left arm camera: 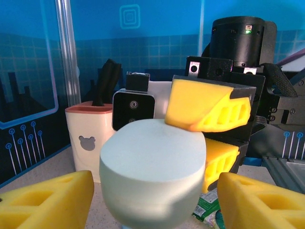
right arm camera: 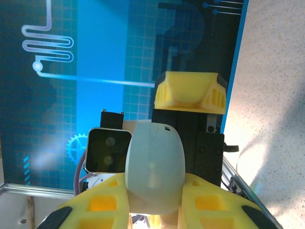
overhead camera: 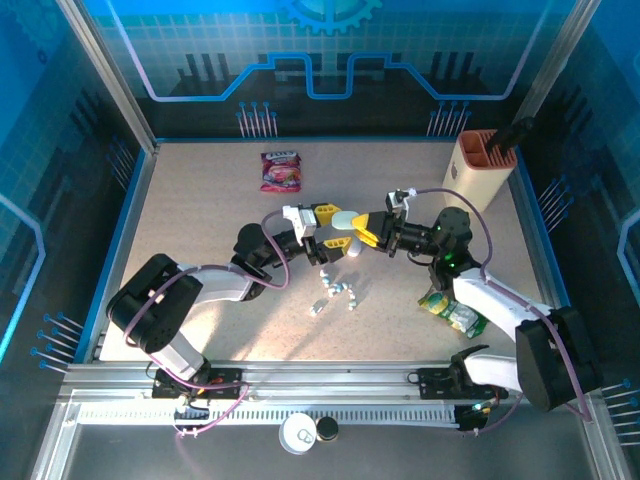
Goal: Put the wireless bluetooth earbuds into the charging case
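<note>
A pale-blue pebble-shaped charging case (overhead camera: 344, 218) hangs above the middle of the table, closed as far as I can see. My right gripper (right arm camera: 155, 205) is shut on it, one yellow finger on each side of the case (right arm camera: 155, 167). My left gripper (left arm camera: 155, 205) faces it from the left. Its jaws stand open on either side of the case (left arm camera: 152, 162), with a gap showing at each finger. Several tiny white and pale-blue earbuds (overhead camera: 335, 290) lie scattered on the table just in front of the two grippers.
A pink snack packet (overhead camera: 281, 170) lies at the back. A beige holder (overhead camera: 482, 165) with dark tools stands at the back right. A green packet (overhead camera: 452, 310) rests by the right arm. A white lid (overhead camera: 298, 432) sits on the front rail.
</note>
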You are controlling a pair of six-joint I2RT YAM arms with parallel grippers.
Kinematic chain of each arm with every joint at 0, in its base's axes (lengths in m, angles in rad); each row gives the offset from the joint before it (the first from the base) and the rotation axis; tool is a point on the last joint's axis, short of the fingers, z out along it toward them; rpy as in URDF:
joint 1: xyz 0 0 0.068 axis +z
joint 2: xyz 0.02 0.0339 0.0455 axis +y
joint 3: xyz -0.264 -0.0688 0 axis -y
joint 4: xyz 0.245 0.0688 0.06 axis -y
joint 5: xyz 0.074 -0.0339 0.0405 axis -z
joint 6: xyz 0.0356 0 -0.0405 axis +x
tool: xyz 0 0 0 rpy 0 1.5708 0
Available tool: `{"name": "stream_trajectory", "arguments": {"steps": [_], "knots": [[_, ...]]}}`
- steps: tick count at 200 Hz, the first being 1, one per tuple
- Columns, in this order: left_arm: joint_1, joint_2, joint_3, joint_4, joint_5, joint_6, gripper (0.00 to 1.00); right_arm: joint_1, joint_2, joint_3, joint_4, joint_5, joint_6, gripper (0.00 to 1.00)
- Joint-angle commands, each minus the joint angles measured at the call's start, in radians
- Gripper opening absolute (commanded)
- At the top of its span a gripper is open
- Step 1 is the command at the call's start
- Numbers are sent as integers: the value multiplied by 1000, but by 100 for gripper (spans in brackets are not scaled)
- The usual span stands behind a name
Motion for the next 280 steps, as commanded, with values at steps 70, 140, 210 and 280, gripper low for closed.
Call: {"name": "stream_trajectory", "arguments": {"steps": [70,140,210,280], "knots": [[-6,-21,33,38,38,-20,64,-14,41,-43,196,4,95,18],[-6,-15,36,38,56,-24,52,-14,23,-46,158,-6,81,19],[-5,-15,22,38,63,-28,40,-14,-9,-31,76,-3,22,30],[7,-28,-5,37,85,-65,40,-84,-140,47,-407,-8,-409,80]]}}
